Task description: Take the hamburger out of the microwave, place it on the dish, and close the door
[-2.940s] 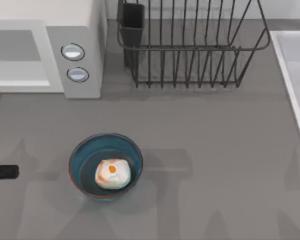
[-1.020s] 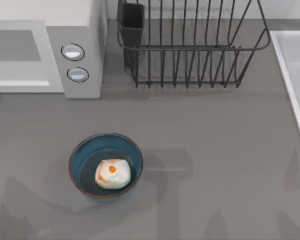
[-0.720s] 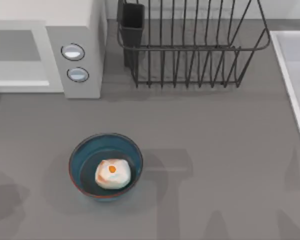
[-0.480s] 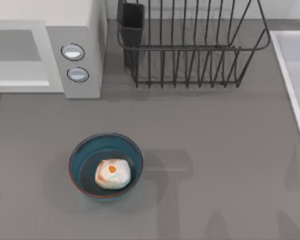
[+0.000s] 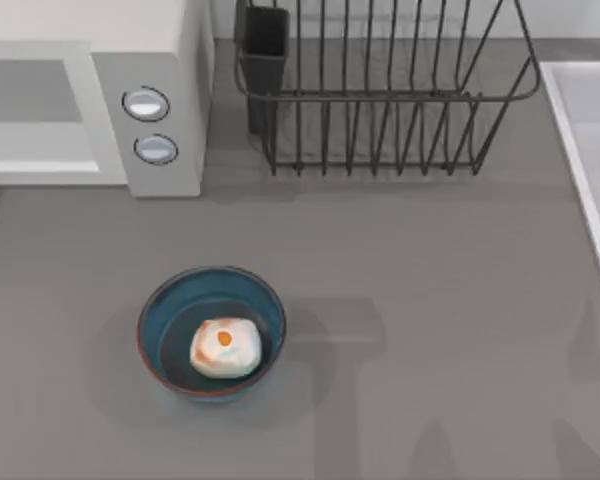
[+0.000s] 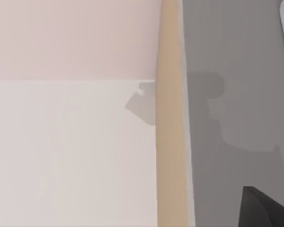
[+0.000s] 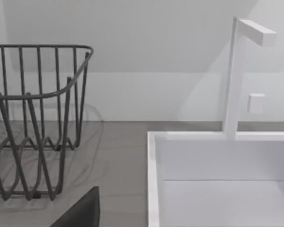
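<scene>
**While the bun rests in the bowl, both tools sit off at the counter's margins**

Where the left wrist view looks down, a dark part of the left tool (image 6: 270,212) juts in at one corner over grey counter. Beside it a straight tan edge strip (image 6: 169,142) parts the counter from a pale surface. Whether this tool is spread or pressed together cannot be told. A dark part of the right tool (image 7: 83,213) shows low in the right wrist view, its state likewise not to be told. It faces the black wire rack (image 7: 42,94) and the white square-edged sink (image 7: 154,179) with its white angular tap (image 7: 232,75).

In the top view, the small pale hamburger with an orange spot (image 5: 225,348) lies inside the round deep blue dish (image 5: 152,318), left of centre on the grey counter (image 5: 440,300). Bare counter surrounds the dish on every side, widest toward the right. The white boxy microwave (image 5: 165,60) stands in the far left corner. Its front stands open beside the panel of two round knobs (image 5: 145,103), the inside showing.
</scene>
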`<state>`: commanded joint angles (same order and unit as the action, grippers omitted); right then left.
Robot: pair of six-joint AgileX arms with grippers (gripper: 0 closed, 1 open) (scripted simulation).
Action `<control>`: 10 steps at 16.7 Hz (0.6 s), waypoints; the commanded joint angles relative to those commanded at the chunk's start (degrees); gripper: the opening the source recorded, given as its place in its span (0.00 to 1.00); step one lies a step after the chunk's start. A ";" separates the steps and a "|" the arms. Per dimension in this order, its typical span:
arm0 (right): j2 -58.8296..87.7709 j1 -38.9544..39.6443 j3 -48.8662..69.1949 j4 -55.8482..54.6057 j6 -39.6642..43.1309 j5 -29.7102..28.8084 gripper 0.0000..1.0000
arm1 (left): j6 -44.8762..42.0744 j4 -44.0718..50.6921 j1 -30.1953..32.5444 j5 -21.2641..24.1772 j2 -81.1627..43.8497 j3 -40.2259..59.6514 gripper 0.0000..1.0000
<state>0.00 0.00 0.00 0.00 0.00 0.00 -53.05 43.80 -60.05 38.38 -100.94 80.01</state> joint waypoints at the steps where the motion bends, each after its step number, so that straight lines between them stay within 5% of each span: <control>1: 0.00 0.00 0.00 0.00 0.00 0.00 1.00 | -0.01 -0.17 -0.01 0.00 -0.08 -0.16 0.00; 10: 0.00 0.00 0.00 0.00 0.00 0.00 1.00 | -0.28 -19.58 -0.34 0.28 -6.10 -13.18 0.00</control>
<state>0.00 0.00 0.00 0.00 0.00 0.00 -53.33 24.22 -60.38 38.66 -107.04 66.83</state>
